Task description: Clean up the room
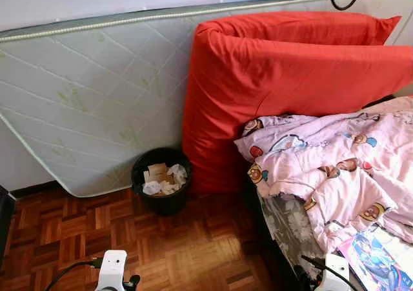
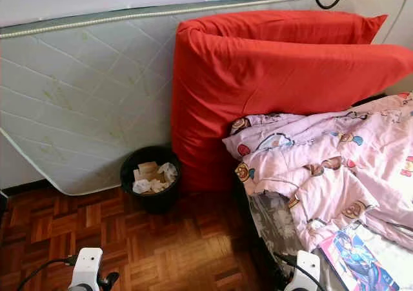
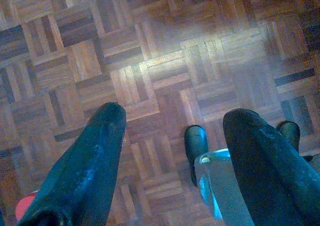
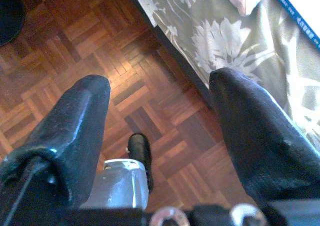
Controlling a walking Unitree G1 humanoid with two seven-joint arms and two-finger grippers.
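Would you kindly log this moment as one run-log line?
left gripper: open, empty, above floor | right gripper: open, empty | trash bin: paper inside

The floor [image 1: 193,246] below me is wood parquet with a semi-gloss finish, and the fingers [image 3: 95,156] of my left pincer [image 3: 175,131] and of my right pincer [image 4: 160,100] are smooth black material with a dull sheen. The mattress [image 1: 90,91] has quilted pale cloth with a corded edge, the red cushion [image 1: 290,71] is matt woven cloth, and the blanket [image 1: 335,168] is soft printed pink cloth. The bin [image 1: 143,175] is matt black and holds crumpled paper [image 1: 161,178]; the magazine [image 1: 381,255] has a glossy cover.
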